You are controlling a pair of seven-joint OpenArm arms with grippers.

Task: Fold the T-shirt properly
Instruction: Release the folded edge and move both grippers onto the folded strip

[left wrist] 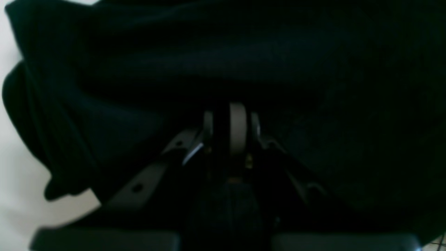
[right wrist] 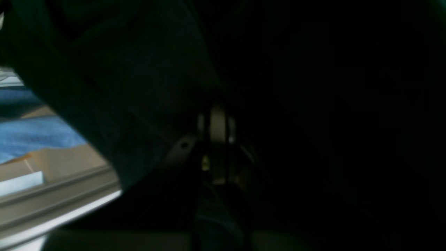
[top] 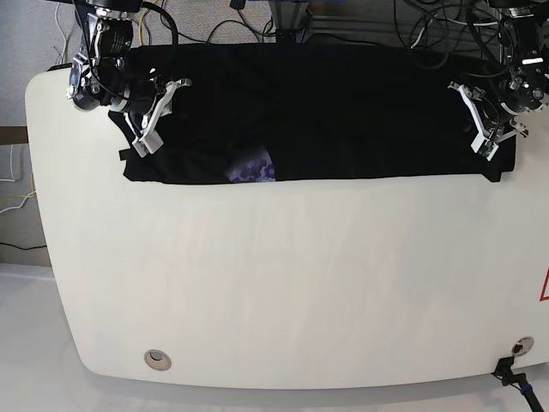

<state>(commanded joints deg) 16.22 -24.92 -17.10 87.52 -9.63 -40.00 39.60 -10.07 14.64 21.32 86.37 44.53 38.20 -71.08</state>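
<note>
The black T-shirt lies stretched in a wide band along the table's far edge. A small patch of its purple-blue print peeks out at the front hem, left of centre. My left gripper, on the right in the base view, is shut on the shirt's right end. In the left wrist view its fingers pinch dark cloth. My right gripper, on the left in the base view, is shut on the shirt's left end. In the right wrist view, cloth drapes over its fingers.
The white table stretches wide in front of the shirt, with a round hole near its front left corner. Cables hang behind the far edge. The right wrist view shows the table's rim and a blue surface beyond it.
</note>
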